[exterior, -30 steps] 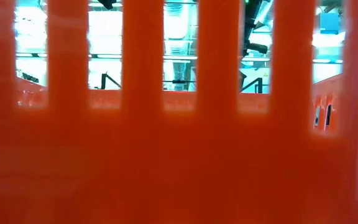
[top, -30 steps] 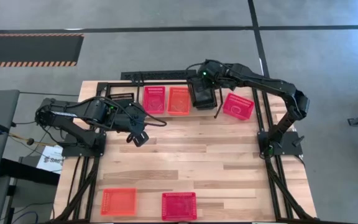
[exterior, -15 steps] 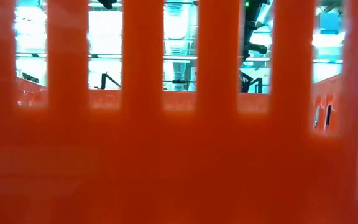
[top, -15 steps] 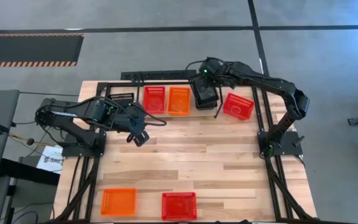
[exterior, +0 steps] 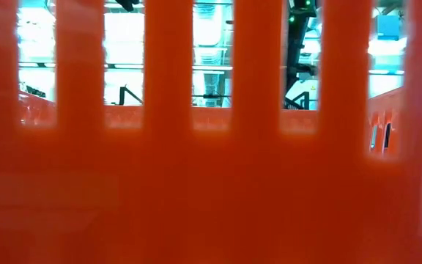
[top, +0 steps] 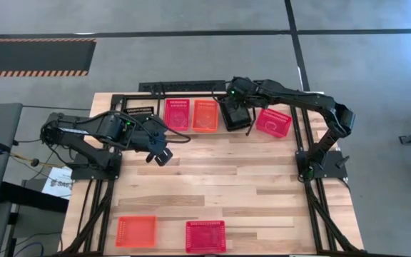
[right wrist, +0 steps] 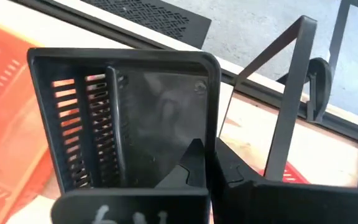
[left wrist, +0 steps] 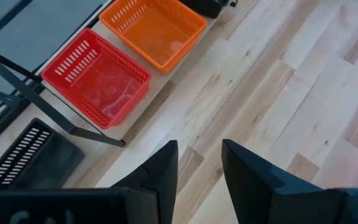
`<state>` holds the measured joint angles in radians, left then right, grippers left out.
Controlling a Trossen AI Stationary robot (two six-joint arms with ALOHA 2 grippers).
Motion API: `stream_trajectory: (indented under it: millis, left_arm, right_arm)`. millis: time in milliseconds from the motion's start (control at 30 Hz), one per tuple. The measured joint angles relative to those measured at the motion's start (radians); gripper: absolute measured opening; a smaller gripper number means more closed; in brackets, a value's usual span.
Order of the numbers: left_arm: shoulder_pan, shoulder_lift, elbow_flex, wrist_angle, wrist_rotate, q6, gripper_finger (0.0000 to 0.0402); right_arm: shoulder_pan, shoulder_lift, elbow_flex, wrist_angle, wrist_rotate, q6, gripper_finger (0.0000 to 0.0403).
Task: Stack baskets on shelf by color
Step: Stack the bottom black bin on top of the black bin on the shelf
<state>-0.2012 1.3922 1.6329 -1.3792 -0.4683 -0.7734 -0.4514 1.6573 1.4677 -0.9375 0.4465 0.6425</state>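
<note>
The right gripper pinched the thin rim wall of a black basket over the shelf beside the orange basket, a light, stiff, flexing shell best held there; the left gripper hung half-open, empty.

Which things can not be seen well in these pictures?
- Low view: an orange basket against the lens hides almost the whole table.
- Right wrist view: the black basket in the right hand hides the shelf board beneath.
- High view: how many baskets each stack holds, too small.
</note>
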Motion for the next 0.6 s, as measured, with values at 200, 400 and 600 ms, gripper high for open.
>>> stream_trajectory:
  millis: [200, 400, 600]
  left_arm:
    - [0.000, 0.000, 0.000, 0.000, 0.000, -0.002, 0.0113]
    - [0.000, 0.000, 0.000, 0.000, 0.000, -0.012, 0.0113]
    - [0.000, 0.000, 0.000, 0.000, 0.000, -0.021, 0.0113]
  right_arm:
    - [0.000, 0.000, 0.000, 0.018, -0.007, 0.007, 0.0003]
    - [0.003, 0.000, 0.000, 0.018, -0.044, 0.026, 0.0003]
    - [0.007, 0.000, 0.000, 0.018, -0.058, 0.038, 0.0005]
